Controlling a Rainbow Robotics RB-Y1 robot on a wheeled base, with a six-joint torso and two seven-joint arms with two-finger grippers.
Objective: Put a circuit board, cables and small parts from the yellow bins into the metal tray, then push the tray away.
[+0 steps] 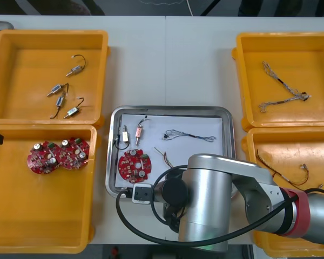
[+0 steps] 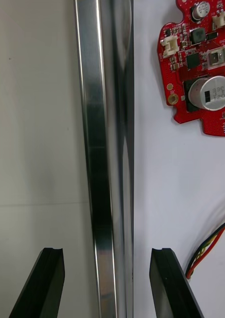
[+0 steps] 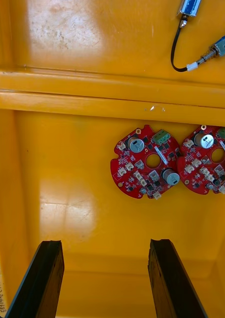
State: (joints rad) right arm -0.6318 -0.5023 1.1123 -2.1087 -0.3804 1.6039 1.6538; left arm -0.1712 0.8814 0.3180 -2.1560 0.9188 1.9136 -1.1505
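The metal tray lies mid-table, white inside. It holds a red circuit board, a blue and white cable, a red and yellow cable and small metal parts. My right gripper is open, one finger on each side of the tray's shiny rim, with the circuit board just inside. In the front view my right arm covers the tray's near edge. My left gripper stands open above the near left yellow bin, short of two circuit boards.
The far left bin holds several small metal parts. Two boards lie in the near left bin. Twisted cables lie in the far right bin, and thin cables in the near right bin.
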